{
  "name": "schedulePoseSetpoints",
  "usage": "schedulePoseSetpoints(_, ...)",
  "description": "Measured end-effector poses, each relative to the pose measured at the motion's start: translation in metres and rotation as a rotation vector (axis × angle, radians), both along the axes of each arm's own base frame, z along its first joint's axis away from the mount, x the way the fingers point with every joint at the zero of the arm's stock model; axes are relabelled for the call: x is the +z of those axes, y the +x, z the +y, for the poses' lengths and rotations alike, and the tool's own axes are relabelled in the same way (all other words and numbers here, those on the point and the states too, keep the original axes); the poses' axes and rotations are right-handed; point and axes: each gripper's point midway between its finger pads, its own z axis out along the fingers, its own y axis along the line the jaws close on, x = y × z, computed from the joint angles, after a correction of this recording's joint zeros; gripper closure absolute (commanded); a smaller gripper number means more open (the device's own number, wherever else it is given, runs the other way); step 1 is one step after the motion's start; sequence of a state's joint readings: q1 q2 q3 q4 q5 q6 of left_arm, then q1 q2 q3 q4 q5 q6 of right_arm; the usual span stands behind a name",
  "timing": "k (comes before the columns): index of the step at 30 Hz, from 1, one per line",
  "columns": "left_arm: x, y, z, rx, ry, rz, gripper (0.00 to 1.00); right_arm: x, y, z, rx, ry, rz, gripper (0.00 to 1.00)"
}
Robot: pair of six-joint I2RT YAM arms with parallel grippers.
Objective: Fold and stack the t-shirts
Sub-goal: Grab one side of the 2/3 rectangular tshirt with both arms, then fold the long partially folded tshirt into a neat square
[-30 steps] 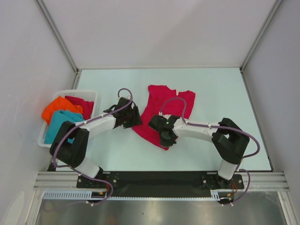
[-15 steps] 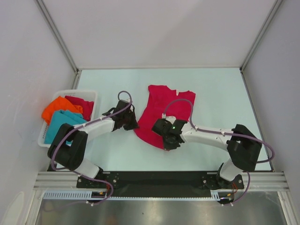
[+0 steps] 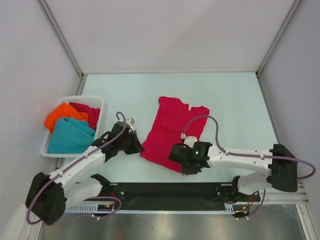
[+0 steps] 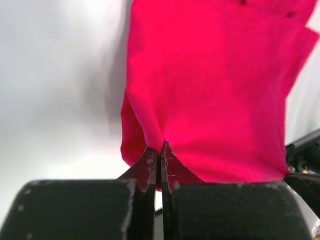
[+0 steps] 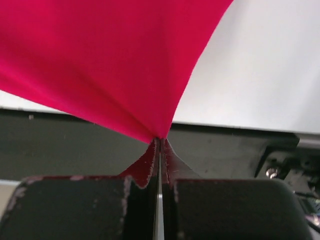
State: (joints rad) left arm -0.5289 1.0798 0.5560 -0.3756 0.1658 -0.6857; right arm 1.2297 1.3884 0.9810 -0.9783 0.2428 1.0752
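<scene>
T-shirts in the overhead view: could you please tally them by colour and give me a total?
Crimson red: 2, a spread red t-shirt on the table and a crumpled red t-shirt in the basket
Orange: 1, the orange t-shirt
Teal: 1, the teal t-shirt
Total: 4

Matt cloth red t-shirt [image 3: 172,125]; basket [image 3: 101,102] probably glossy plastic.

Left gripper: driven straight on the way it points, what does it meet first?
The red shirt. The left gripper is shut on its edge, and in the left wrist view cloth fills the line straight ahead. Whether it would bunch the cloth or ride over it is unclear.
</scene>
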Motion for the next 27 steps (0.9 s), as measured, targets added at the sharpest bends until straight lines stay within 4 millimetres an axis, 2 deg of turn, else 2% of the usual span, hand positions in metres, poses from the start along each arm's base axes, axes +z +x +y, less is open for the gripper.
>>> schedulePoseSetpoints(4,0.014,-0.013,0.004,0.007,-0.033,-0.022,1.00,0.007,-0.020,0.001,0.000,0.020,0.009,1.00)
schedulePoseSetpoints(11,0.011,-0.025,0.002,-0.026,-0.010,0.040,1.00,0.010,-0.046,0.004,0.004,0.019,0.029,1.00)
schedulePoseSetpoints(14,0.019,-0.030,-0.004,-0.054,-0.015,0.040,1.00,0.023,-0.056,0.005,0.008,0.014,0.032,1.00)
schedulePoseSetpoints(17,0.032,-0.027,-0.006,-0.057,-0.021,0.024,1.00,0.039,-0.056,0.009,0.000,0.032,0.018,1.00)
schedulePoseSetpoints(19,0.044,-0.020,-0.009,-0.055,-0.017,0.018,1.00,0.046,-0.049,0.009,-0.011,0.036,0.001,1.00)
schedulePoseSetpoints(21,0.060,-0.004,-0.018,-0.057,-0.012,0.004,1.00,0.050,-0.033,0.006,-0.038,0.028,-0.015,1.00)
schedulePoseSetpoints(27,0.111,0.069,-0.060,-0.081,-0.009,-0.096,1.00,0.061,0.044,-0.014,-0.138,-0.028,-0.112,1.00)
